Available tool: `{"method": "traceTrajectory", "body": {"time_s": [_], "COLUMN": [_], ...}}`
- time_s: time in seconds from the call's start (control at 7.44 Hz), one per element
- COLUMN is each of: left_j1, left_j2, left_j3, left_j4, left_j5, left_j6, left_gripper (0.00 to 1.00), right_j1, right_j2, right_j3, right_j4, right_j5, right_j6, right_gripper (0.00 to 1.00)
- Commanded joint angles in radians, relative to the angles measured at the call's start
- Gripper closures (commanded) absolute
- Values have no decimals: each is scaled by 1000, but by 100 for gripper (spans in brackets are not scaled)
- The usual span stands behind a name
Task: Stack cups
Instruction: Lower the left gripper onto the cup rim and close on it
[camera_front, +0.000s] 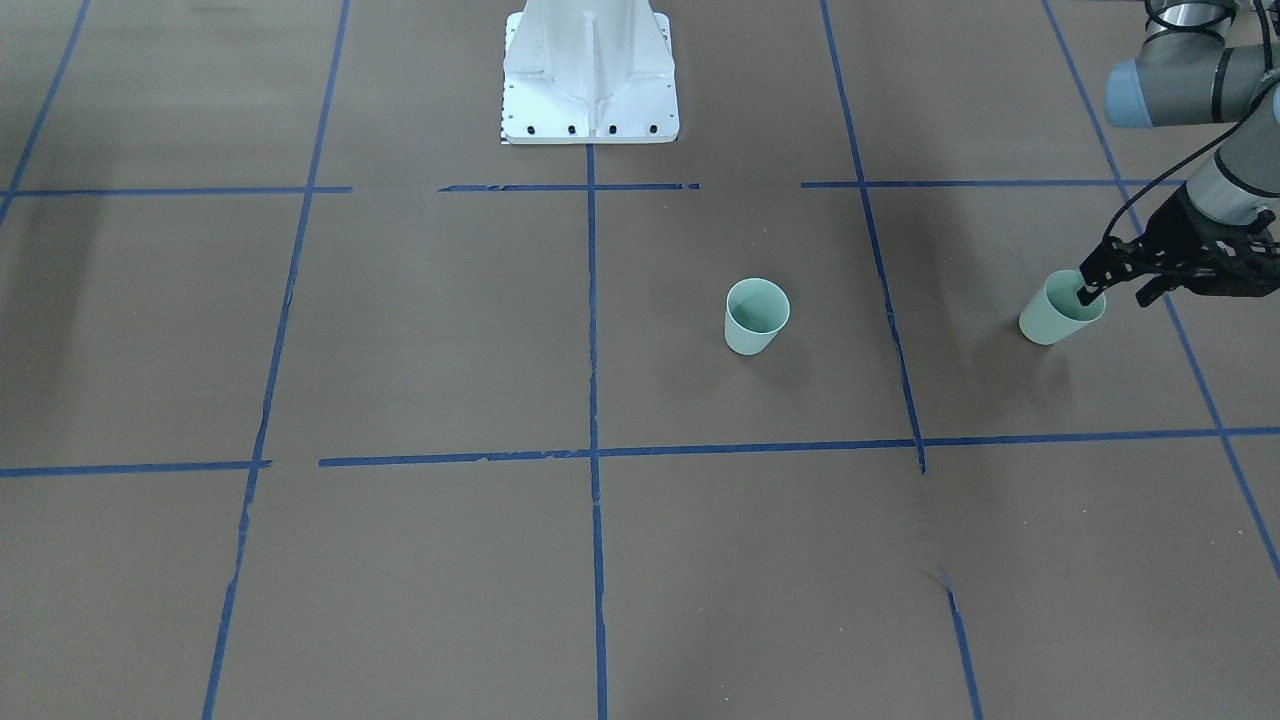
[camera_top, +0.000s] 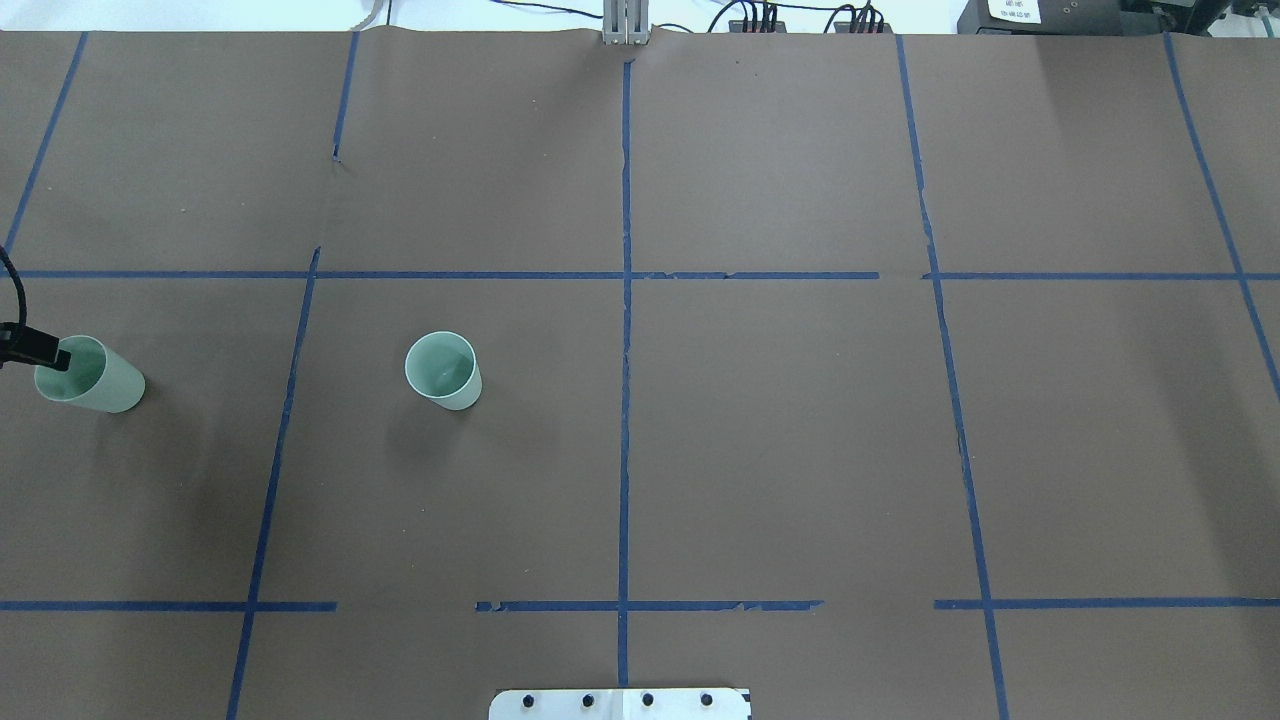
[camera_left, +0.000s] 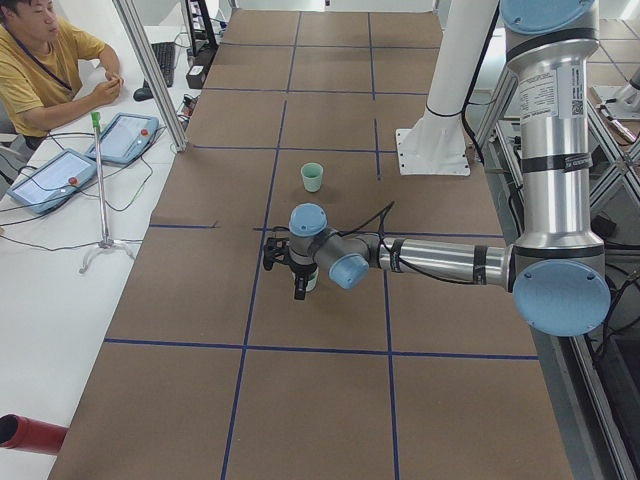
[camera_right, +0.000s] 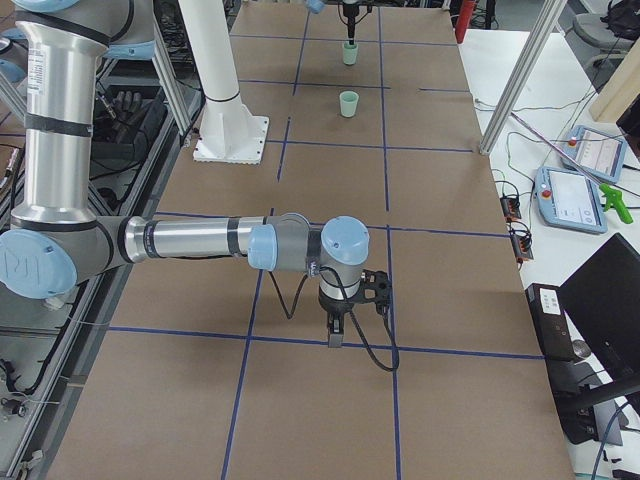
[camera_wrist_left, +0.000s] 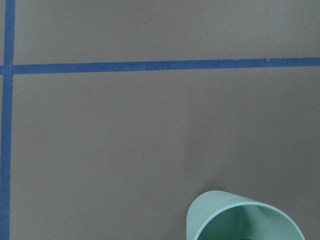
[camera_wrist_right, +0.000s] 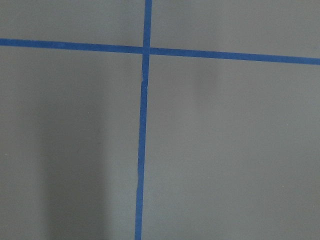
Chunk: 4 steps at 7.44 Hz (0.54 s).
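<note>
Holds left gripper spread across rim of outer cup, one finger inside, near left end of table; shows second cup upright, well apart; cannot tell open or closed state of right gripper, empty, raised above table.

- No writing is showing clearly enough to read in any view.
- A white sticker is sitting on the left arm, its print too small to make out.
- A white label is showing on a dark box beyond the far right corner of the worktop, and it is also unreadable.
</note>
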<state>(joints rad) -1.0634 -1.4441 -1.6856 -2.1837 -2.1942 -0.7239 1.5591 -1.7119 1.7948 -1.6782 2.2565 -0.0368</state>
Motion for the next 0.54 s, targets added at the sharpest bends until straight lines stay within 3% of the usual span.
{"method": "traceTrajectory", "body": {"time_s": [0.0, 0.4], "left_j1": [2, 2], "left_j2": [-4, -4], "left_j3": [-2, -6], "left_j4": [8, 19], "left_j5": [-12, -13], "left_j6": [-41, -42], "left_gripper": [100, 100], "right_j1": [1, -1], "right_j2": [0, 0], "right_j3": [0, 0], "right_j4": [0, 0], "right_j5": [0, 0], "right_j6": [0, 0], "right_gripper": [0, 0]}}
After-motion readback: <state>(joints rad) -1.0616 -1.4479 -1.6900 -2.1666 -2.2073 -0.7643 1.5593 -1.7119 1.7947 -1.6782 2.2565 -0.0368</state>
